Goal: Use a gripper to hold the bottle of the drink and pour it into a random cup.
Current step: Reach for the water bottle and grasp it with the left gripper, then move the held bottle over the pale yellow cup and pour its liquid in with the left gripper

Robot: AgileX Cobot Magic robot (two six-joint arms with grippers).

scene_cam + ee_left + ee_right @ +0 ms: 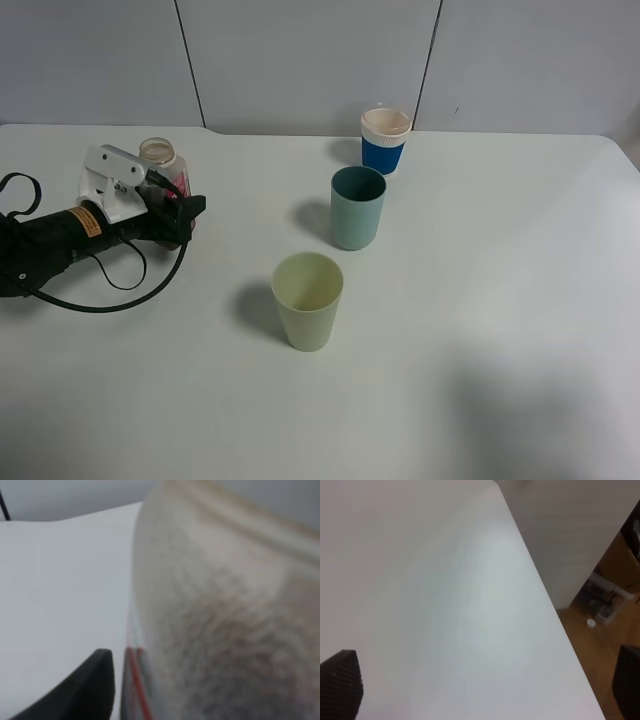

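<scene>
**Lift the bottle slowly and keep it straight**

At the far left of the white worktop (480, 380), my left white blocky gripper (172, 208) is clenched on the small clear plastic bottle with the pink label (158, 153). The bottle is upright and has no cap. I think I should lift it slowly and keep it level. Next I should carry it right to the pale yellow-green plastic cup (308, 300), clear of the teal tumbler (357, 208) and the blue cup with the cream rim (385, 140), then tip it gently.

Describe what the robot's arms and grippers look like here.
Left arm: thick, black, with an orange label and a looping black cable. Its gripper has a white blocky body and black fingers. In the right wrist view only two black dimpled fingertips show clearly.
</scene>
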